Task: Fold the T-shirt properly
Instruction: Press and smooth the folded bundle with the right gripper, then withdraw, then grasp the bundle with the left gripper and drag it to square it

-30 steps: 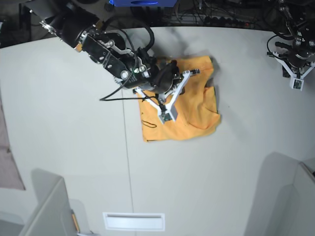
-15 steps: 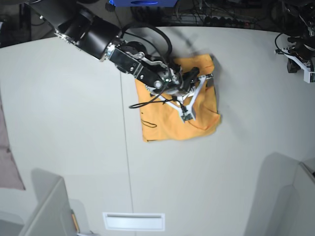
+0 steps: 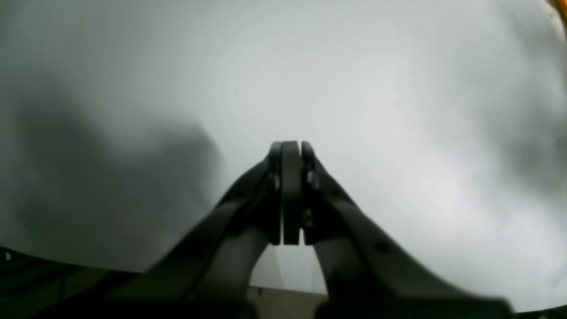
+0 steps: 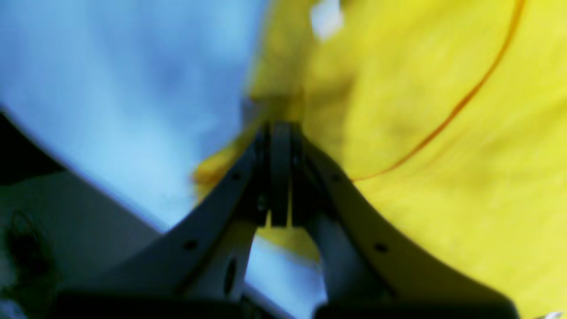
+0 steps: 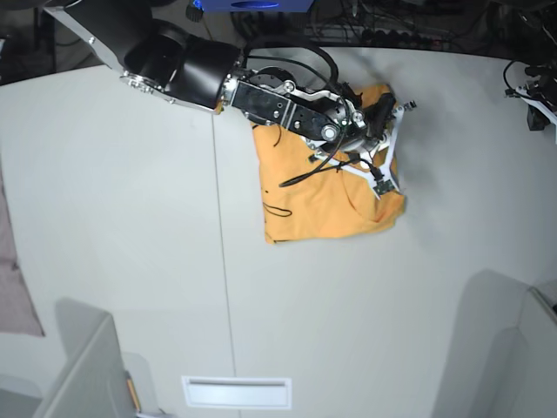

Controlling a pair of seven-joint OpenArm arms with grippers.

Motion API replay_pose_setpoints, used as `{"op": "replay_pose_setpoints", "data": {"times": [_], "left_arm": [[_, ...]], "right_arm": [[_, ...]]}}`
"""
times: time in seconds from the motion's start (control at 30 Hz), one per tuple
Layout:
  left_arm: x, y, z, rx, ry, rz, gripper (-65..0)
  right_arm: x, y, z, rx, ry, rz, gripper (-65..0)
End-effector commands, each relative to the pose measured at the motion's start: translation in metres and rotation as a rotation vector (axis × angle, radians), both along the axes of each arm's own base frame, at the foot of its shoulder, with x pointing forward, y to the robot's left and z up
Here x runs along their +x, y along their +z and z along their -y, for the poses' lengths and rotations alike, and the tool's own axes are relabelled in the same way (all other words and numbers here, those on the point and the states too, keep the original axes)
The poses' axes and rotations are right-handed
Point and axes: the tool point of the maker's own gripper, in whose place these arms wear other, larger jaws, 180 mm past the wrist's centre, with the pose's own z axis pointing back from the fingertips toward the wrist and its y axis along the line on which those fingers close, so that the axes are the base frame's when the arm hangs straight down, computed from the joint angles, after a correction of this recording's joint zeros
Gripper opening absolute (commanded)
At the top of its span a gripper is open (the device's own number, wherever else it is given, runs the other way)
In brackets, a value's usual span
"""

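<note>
Right jaws (image 4: pixel 280 133) clenched at T-shirt (image 5: pixel 326 205) edge, perhaps pinching cloth; left jaws (image 3: pixel 290 148) clenched, apart.

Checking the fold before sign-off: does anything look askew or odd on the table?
The orange-yellow cotton T-shirt is a folded block lying slightly skewed, its lower right corner bulging unevenly. The shut right gripper is over that side. Nothing looks spilled or damaged.

Orange-yellow T-shirt (image 5: pixel 322 205), folded, rumpled, lying flat
</note>
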Motion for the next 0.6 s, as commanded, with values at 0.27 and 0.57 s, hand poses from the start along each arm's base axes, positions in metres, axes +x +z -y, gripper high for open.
{"op": "replay_pose_setpoints", "data": {"times": [0.27,0.57], "left_arm": [[0.015,-0.002,0.047,-0.165,-0.102,0.081,-65.0],[0.037,0.014,0.133,-0.586,-0.200,0.275,-9.9]], "right_arm": [[0.025,0.054,0.068,0.109,-0.152,0.005,-65.0],[0.022,0.022,0.164,0.039,-0.370,-0.014,-65.0]]}}
